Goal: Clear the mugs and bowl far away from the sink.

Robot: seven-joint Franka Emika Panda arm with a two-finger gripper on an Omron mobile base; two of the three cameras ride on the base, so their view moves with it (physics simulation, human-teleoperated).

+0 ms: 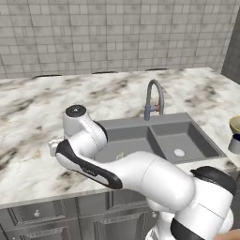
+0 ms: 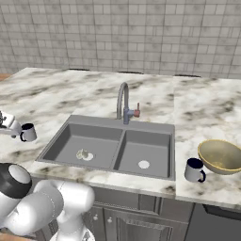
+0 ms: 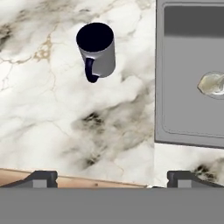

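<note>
Nearest me, my gripper (image 3: 111, 177) hangs over the marble counter (image 3: 52, 122) with its fingers spread wide, holding nothing. Just ahead I see a grey mug (image 3: 97, 50) standing upright on the marble, left of the sink (image 3: 192, 78), handle toward my hand. From the right base view, that mug (image 2: 28, 132) sits close by the gripper. Across the two basins, I see a second mug (image 2: 194, 170) just beside the tan bowl (image 2: 220, 156), and behind the basins the arched tap (image 2: 124, 104)
</note>
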